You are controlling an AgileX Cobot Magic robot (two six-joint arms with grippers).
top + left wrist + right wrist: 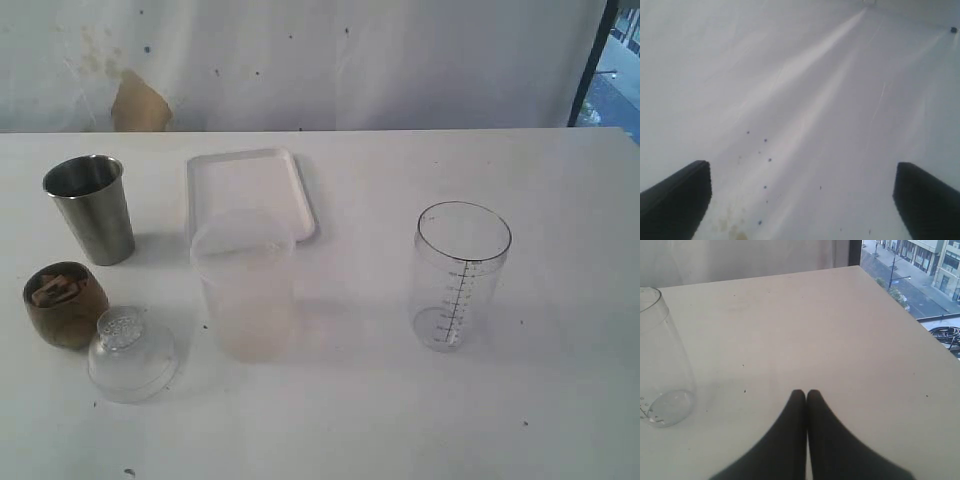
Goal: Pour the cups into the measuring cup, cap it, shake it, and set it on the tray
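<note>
the frosted tumbler (244, 285) hides the tray's (245, 180) near edge, and the steel tumbler's (90, 208) inside is hard to read. one steel tumbler, one wooden cup (66, 304) holding reddish-brown bits and one domed lid (131, 353) stand at left; the one measuring cup (461, 275) stands at right, looking empty. the left gripper (802, 200) gapes wide facing the pale backdrop sheet; the right gripper (806, 395) is pinched closed, empty.

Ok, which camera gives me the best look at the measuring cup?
Exterior view: the measuring cup stands whole, scale visible. Right wrist view cuts it off at the frame edge; left wrist view misses it entirely.
</note>
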